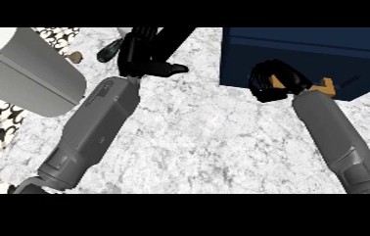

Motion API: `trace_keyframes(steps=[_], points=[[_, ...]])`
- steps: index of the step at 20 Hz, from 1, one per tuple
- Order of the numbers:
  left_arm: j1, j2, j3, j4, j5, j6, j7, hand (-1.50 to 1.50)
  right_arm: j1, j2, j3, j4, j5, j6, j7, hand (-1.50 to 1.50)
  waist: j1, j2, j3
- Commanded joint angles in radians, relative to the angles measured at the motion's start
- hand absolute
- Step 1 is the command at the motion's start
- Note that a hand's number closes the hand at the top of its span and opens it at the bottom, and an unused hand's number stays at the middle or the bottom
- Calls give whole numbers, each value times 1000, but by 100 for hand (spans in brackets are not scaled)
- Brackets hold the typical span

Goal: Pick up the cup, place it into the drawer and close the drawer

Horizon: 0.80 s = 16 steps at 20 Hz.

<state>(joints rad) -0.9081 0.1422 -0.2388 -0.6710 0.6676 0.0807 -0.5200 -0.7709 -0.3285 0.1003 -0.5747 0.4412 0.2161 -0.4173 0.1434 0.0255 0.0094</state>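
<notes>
Head view: two grey forearms rise over the marbled desk (209,132). Right hand (271,81) has fingers curled round an orange-brown handle (327,87), mostly hidden, poking out on its right side, at the front edge of the dark blue drawer (303,54). Left hand (148,54) sits farther up, fingers straight, holding nothing. Beyond it, a small dark object (108,51), unclear.

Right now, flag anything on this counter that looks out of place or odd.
Nothing looks spilled or damaged. The right hand is curled round an orange object at the dark blue drawer; the left hand hangs over the marble counter.
</notes>
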Motion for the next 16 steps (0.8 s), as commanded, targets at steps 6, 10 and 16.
trace_keyframes(steps=[6,10,16], points=[[46,28,-11,-52,3,-47,14,-150,-165,-106,-123,74,-56,-29,60,150,57,19,-4],[63,50,-17,-64,2,-79,20,-150,-168,-141,-131,50,-79,25,60,150,72,22,-5],[67,61,-9,-84,16,-101,29,-150,-154,-167,-153,18,-120,80,61,150,80,23,-6]])
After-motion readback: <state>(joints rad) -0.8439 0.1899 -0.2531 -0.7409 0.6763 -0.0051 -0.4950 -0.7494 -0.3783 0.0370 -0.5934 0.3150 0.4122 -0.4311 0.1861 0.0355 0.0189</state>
